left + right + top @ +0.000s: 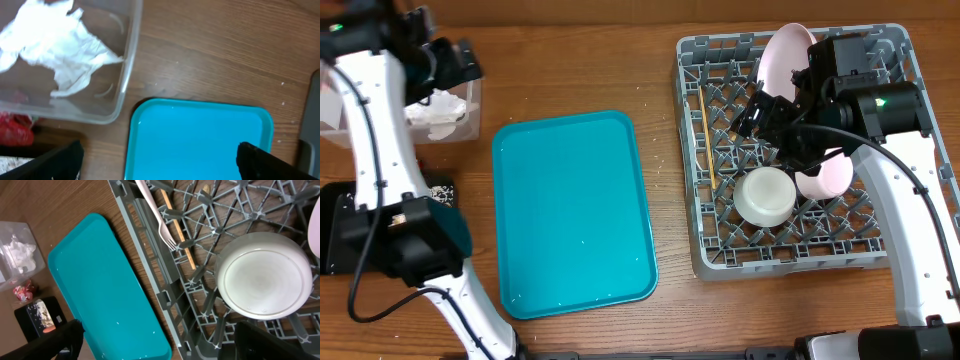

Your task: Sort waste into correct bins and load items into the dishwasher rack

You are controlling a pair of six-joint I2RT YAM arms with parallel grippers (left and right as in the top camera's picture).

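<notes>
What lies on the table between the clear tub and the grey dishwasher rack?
Only the flat teal tray lies between the clear tub and the dishwasher rack. The overhead view shows this best.

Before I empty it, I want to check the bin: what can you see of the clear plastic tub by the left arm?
The clear rectangular plastic tub has see-through walls and rounded corners. It sits upright and open-topped on the wooden table, near a corner of the flat teal tray but apart from it. Inside, on its floor, lies crumpled white tissue.
</notes>
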